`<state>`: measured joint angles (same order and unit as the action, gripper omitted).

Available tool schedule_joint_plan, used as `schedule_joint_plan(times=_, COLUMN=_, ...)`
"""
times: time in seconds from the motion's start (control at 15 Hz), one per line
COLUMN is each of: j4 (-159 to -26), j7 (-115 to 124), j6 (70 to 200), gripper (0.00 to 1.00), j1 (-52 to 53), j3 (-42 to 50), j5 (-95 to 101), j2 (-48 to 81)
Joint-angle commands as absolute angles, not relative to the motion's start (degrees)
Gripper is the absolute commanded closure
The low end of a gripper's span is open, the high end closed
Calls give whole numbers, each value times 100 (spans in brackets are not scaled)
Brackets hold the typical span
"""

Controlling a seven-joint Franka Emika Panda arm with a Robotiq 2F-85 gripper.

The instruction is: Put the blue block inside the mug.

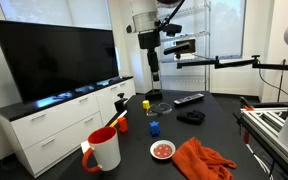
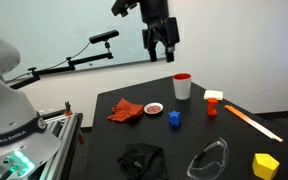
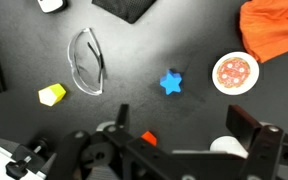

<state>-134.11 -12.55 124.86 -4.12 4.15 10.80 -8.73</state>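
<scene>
The blue block (image 1: 154,128) (image 2: 174,119) lies on the black table between the clear glasses and the small plate. In the wrist view it shows as a small blue shape (image 3: 171,83) just ahead of the fingers. The white mug with a red inside (image 1: 102,150) (image 2: 182,86) stands upright near a table edge; only its white rim (image 3: 229,146) shows in the wrist view. My gripper (image 1: 155,85) (image 2: 161,45) (image 3: 182,122) hangs high above the table, open and empty, well clear of block and mug.
A small pizza-print plate (image 1: 162,150) (image 2: 154,107) (image 3: 234,72) and an orange cloth (image 1: 204,160) (image 2: 126,111) (image 3: 274,28) lie near the block. Clear glasses (image 2: 209,158) (image 3: 86,62), a yellow block (image 2: 266,165) (image 3: 52,94), a remote (image 1: 188,99) and a black cloth (image 2: 142,160) are also on the table.
</scene>
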Motion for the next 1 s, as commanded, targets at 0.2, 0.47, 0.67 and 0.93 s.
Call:
schedule_joint_plan(times=0.2, j4=-13434, j7=-3025, j6=13110, gripper=0, j1=-352, j3=670, j5=229, j2=-604)
schedule_joint_plan(times=0.47, j4=-13468, j7=-2697, j6=13062, gripper=0, j1=-376, j3=591, j5=403, j2=-480)
schedule_joint_plan(times=0.67, j4=-13497, j7=-2686, j6=13061, gripper=0, j1=-380, j3=580, j5=402, j2=-405)
schedule_joint_plan(times=0.93, j4=-13436, j7=-2665, j6=13074, gripper=0, j1=-409, j3=587, j5=437, j2=-140)
